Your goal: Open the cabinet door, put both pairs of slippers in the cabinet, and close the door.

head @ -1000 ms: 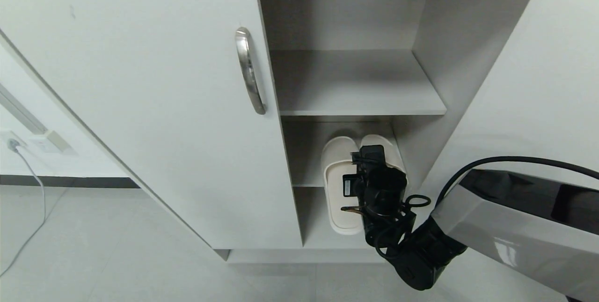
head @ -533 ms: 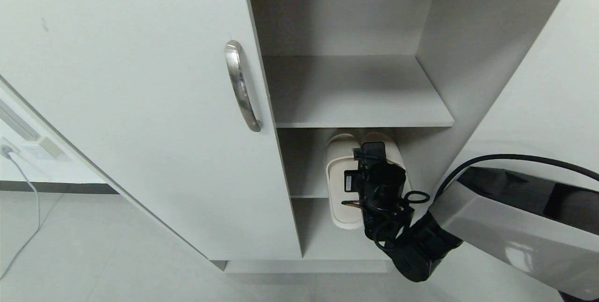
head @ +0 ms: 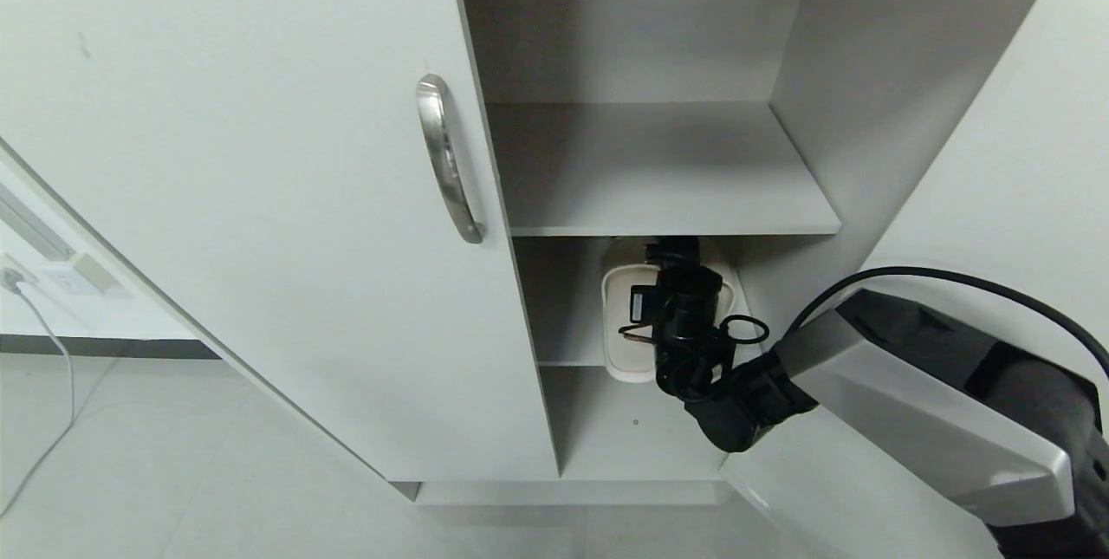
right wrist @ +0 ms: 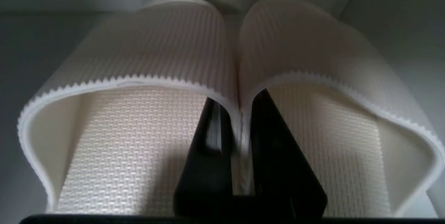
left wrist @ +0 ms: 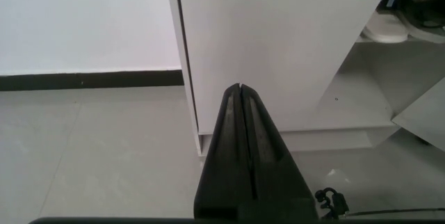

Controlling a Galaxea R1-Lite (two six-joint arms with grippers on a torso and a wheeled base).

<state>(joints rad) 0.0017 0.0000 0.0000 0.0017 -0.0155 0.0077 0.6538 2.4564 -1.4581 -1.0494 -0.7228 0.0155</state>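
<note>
Cabinet shelf [head: 567, 329]: tool [right wrist: 240, 140] has pushed slippers [head: 619, 329] farther in.

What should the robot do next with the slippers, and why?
Probably push a bit deeper: the right gripper pinches the slippers together, and their heels seem to hang past the front edge of the shelf.

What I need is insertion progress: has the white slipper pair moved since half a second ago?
Yes. Against the unmoved middle shelf edge, the slippers, clamped by the right gripper, have gone deeper into the cabinet, toes under that shelf.
</note>
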